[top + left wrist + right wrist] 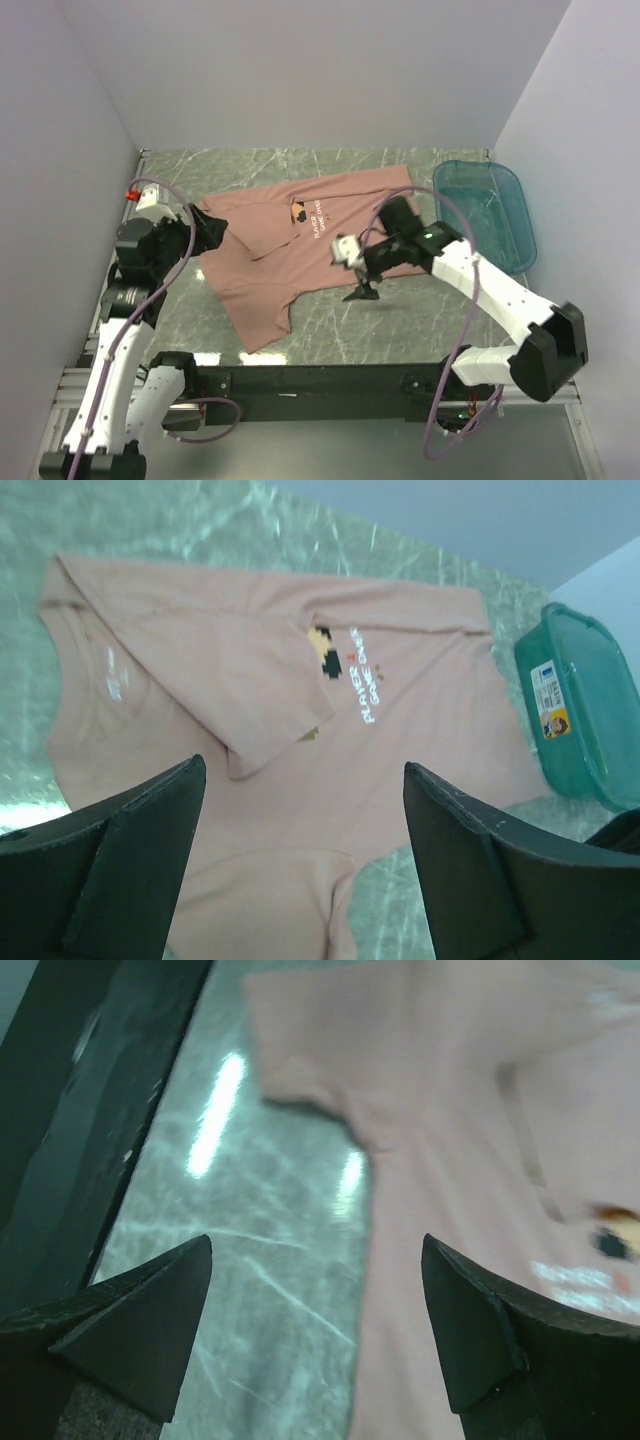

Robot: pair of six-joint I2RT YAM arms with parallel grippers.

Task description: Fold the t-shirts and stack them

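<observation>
A green marbled table (400, 335) is seen, walled in on three sides. A pink t-shirt (300, 255) is spread over the middle of it, reaching towards the left edge, with the collar turned to that edge and one sleeve pointing at the near edge. One flap of the cloth is folded in over the chest, so that part of the print (322, 650) is covered; white lettering is left showing beside it. A teal tub (485, 210) is set in the far right corner, apart from the t-shirt, and a small sticker (552, 708) is carried on its wall. The left fingers (130, 850) are held wide apart above the t-shirt by the left edge, and nothing is gripped between them. The right fingers (140, 1320) are likewise spread wide and nothing is held; they are placed over the t-shirt's border on the side facing the near edge, with bare table under one of them. The cloth is not touched there.
</observation>
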